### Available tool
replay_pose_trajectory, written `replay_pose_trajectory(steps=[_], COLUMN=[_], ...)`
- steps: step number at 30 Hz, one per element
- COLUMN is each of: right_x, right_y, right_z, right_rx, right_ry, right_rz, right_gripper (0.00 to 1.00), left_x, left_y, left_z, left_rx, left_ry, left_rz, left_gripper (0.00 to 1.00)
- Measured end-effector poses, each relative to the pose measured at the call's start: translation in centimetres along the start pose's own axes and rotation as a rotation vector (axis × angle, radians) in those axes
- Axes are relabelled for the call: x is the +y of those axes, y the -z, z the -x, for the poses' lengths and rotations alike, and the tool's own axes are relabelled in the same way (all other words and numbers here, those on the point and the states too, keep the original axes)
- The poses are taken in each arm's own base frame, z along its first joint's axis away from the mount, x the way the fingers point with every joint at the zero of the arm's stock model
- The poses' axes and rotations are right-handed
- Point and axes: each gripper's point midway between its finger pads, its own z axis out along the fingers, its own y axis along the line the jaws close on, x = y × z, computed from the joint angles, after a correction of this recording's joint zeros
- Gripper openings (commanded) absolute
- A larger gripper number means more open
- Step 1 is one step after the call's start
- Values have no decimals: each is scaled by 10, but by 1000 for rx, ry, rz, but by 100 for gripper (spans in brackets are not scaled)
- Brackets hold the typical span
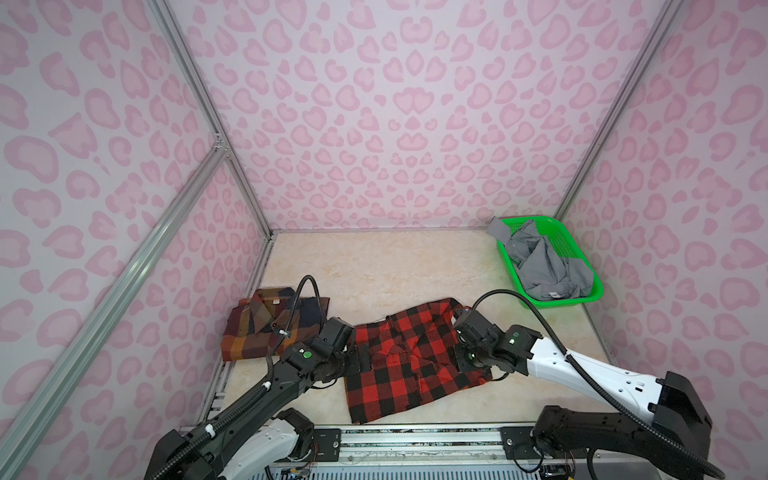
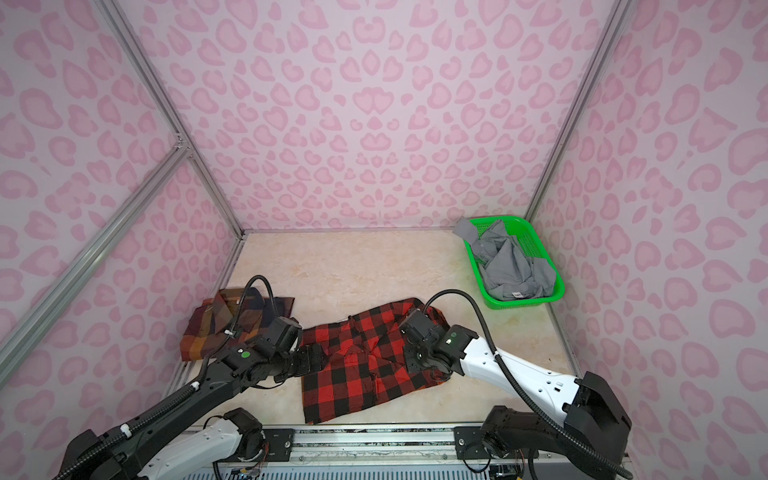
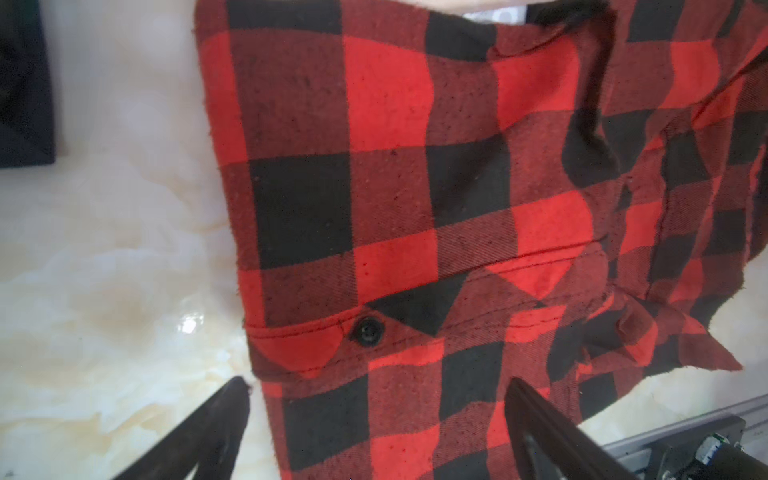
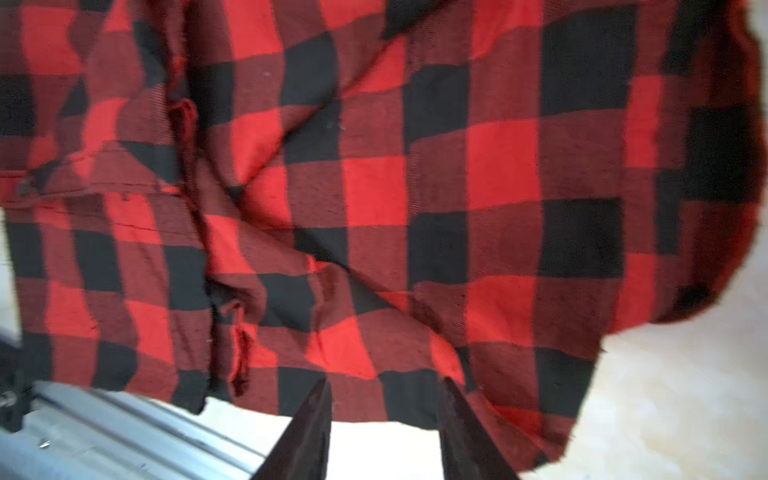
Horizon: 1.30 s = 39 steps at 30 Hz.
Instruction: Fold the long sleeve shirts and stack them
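Observation:
The red-and-black buffalo check flannel [image 1: 415, 361] [image 2: 365, 365] lies partly folded and rumpled in the middle of the table. My left gripper [image 3: 376, 382] [image 1: 359, 359] is open low over its left edge, one finger over the table and one over the cloth, near a black button [image 3: 368, 330]. At the flannel's right side my right gripper [image 4: 386, 381] is open, with its tips at the cloth's edge and nothing between them. The dark plaid shirt [image 1: 266, 328] [image 2: 208, 328] lies folded at the left. The grey shirt [image 1: 548, 266] [image 2: 515, 266] is crumpled in a basket.
A green plastic basket [image 1: 582, 253] [image 2: 546, 257] stands in the back right corner. Pink patterned walls close in the table on three sides. A metal rail [image 1: 415, 440] runs along the front edge. Bare marble table [image 1: 374, 266] lies behind the flannel.

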Motion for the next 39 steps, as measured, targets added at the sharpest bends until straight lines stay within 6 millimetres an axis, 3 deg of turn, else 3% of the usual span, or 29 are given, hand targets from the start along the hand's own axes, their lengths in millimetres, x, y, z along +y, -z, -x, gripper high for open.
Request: replay_pose_trajectory(steps=[6, 11, 18, 25, 30, 39], right_x=[62, 87, 86, 74, 70, 74], right_y=[-22, -52, -86, -107, -116, -123], right_z=[23, 36, 47, 47, 40, 45], right_rx=[41, 66, 85, 95, 109, 73], right_ry=[54, 69, 42, 12, 11, -6], right_rz=[151, 202, 212, 207, 207, 250], right_gripper=[40, 38, 35, 34, 33, 31], left_x=[28, 43, 42, 20, 9, 4], left_y=[-13, -19, -28, -37, -38, -39], left_z=[-12, -18, -13, 4, 7, 2], left_rx=[10, -14, -75, -174, -202, -219], left_ry=[74, 103, 116, 115, 126, 157], left_rz=[98, 133, 88, -62, -150, -238], left_gripper=[97, 97, 97, 99, 100, 98])
